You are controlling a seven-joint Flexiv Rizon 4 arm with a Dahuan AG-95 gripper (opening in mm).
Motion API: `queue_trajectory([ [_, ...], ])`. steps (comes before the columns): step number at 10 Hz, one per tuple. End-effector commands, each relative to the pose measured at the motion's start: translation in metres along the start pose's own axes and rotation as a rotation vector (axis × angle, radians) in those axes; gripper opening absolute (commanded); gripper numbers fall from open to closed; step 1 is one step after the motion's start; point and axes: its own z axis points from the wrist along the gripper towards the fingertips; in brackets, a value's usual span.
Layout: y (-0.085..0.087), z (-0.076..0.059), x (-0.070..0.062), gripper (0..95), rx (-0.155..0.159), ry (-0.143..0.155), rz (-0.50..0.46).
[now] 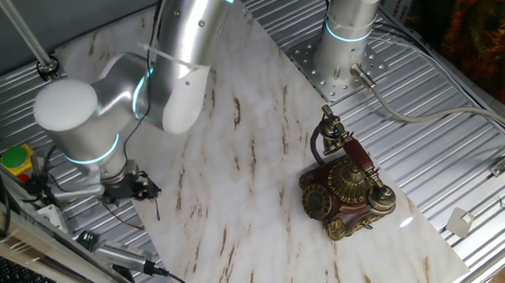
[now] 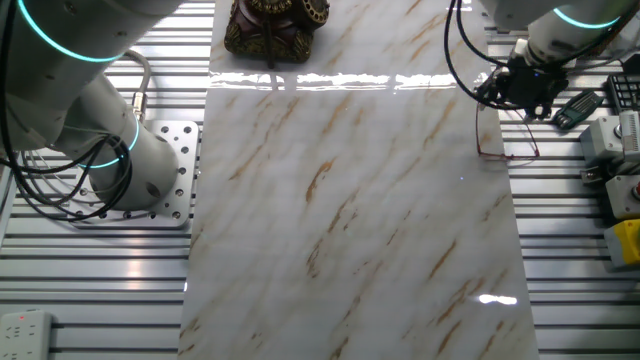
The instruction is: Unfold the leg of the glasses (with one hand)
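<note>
The glasses (image 2: 505, 152) are thin reddish wire frames lying at the right edge of the marble board (image 2: 350, 200). My hand, the black gripper (image 2: 522, 88), hovers just over their far end, close to or touching one leg. Its jaws are hidden by its own body, so contact and opening are unclear. From the opposite side the gripper (image 1: 134, 186) shows at the board's left edge beneath the grey arm; only a faint wire of the glasses (image 1: 126, 215) shows below it.
An ornate antique telephone (image 1: 345, 188) stands at the board's other end, also the telephone (image 2: 275, 22). The arm's base (image 1: 343, 28) is bolted beside it. A yellow box with a green button (image 1: 15, 161), cables and tools crowd the gripper's side.
</note>
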Motion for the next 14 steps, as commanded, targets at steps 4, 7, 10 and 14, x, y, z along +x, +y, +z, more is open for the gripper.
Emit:
queue_trajectory([
  [4, 0.04, -0.051, 0.094, 57.0, -0.026, 0.033, 0.674],
  [7, 0.092, -0.067, 0.159, 57.0, -0.043, 0.001, 0.919],
  [10, 0.125, -0.075, 0.204, 57.0, -0.093, -0.024, 1.107],
  [14, 0.138, -0.082, 0.223, 57.0, -0.124, -0.043, 1.19],
])
